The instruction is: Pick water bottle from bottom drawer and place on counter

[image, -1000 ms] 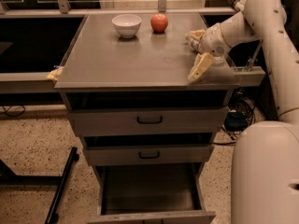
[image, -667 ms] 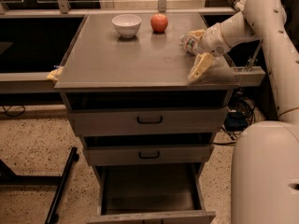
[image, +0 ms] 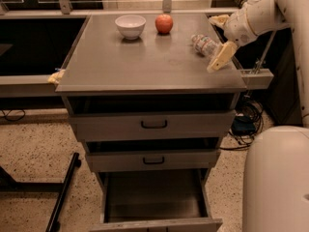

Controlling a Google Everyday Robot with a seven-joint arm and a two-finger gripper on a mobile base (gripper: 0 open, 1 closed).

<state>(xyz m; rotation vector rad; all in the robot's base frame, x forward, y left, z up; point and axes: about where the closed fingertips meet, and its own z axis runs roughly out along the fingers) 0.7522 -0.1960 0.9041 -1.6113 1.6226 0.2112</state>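
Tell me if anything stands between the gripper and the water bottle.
Nothing visible does. The small clear plastic water bottle lies on the flat grey counter right beside the open gripper; the white bowl and red apple sit farther left.

Water bottle: clear plastic, lying on its side on the matte grey table, beside the spread jaws at the table's right rear edge, apparently touching neither. Bottom drawer: grey, pulled open, well below and left of the jaws.

Dim, warm light from above; the tool at the right edge of the counter looks brightest.
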